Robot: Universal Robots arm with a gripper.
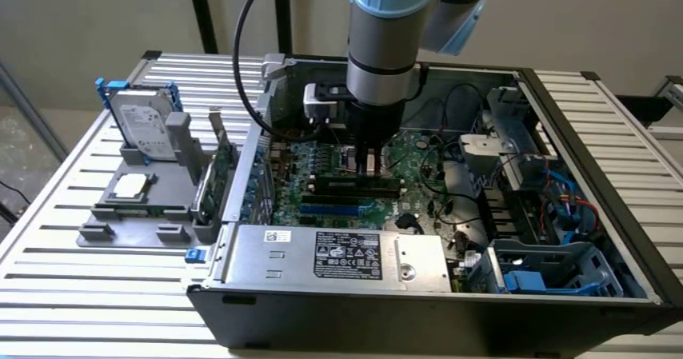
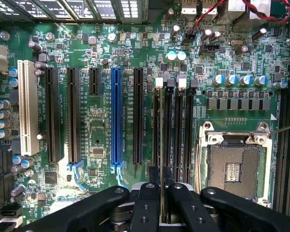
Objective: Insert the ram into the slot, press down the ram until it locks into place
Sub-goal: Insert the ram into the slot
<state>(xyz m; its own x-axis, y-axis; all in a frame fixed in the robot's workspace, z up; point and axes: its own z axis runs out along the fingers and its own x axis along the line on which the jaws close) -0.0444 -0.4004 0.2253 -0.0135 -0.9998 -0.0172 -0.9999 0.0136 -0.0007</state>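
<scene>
The gripper (image 2: 161,187), low in the middle of the wrist view, is pinched narrow on the ram (image 2: 160,209), which it holds edge-on over the bank of black memory sockets. The slot (image 2: 158,125) runs up the frame's centre. If the stick is skewed or straddles two sockets, pressing could jam it or miss the latch clips (image 2: 159,82). The processor socket (image 2: 234,166) lies to the right and the blue slot (image 2: 116,116) to the left. In the exterior view, loose cables (image 1: 449,207) crowd the case to the right of the gripper.

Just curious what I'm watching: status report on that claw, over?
Claw shut on the ram, held edge-on. Ram above the black memory slots, beside the processor socket. Nothing blocking them.
</scene>
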